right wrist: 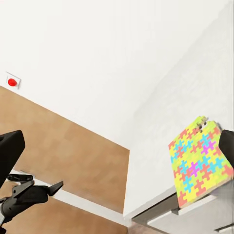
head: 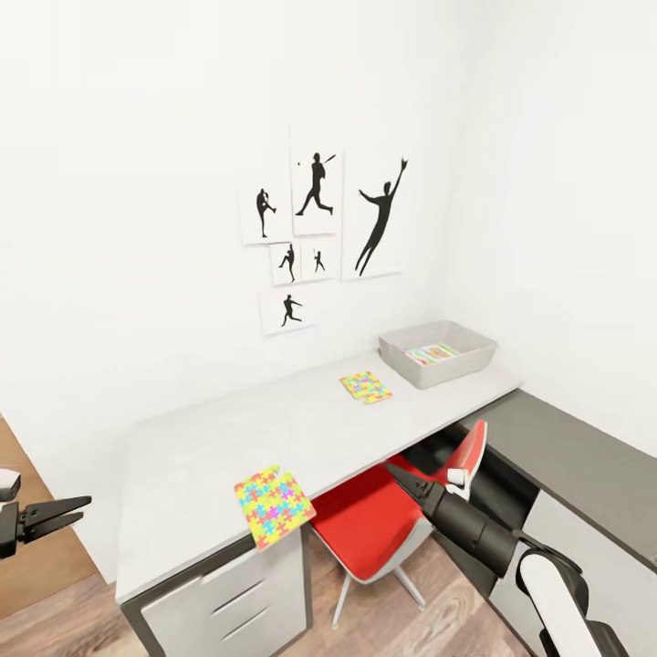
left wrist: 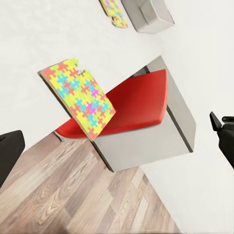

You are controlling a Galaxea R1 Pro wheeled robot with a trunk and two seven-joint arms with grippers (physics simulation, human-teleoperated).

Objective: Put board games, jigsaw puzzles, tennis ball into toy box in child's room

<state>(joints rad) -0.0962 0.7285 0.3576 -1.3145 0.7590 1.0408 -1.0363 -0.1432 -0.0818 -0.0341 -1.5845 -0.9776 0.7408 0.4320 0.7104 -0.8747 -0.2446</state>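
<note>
Two jigsaw puzzles (head: 273, 505) on table (head: 210, 447), red chair (head: 370, 520) tucked beneath, left hand (head: 64, 514) spread, right hand (head: 401, 476) unclear.

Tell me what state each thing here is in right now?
Light grey rectangular toy box: upright on the desk, colourful items inside.
Far multicolour puzzle board: flat on the desk beside the box.
Near multicolour puzzle board: overhanging the desk's front edge.
Red chair: partly under the desk.
Left gripper: jaws open, empty.
Right gripper: over the chair, jaws unclear.
</note>
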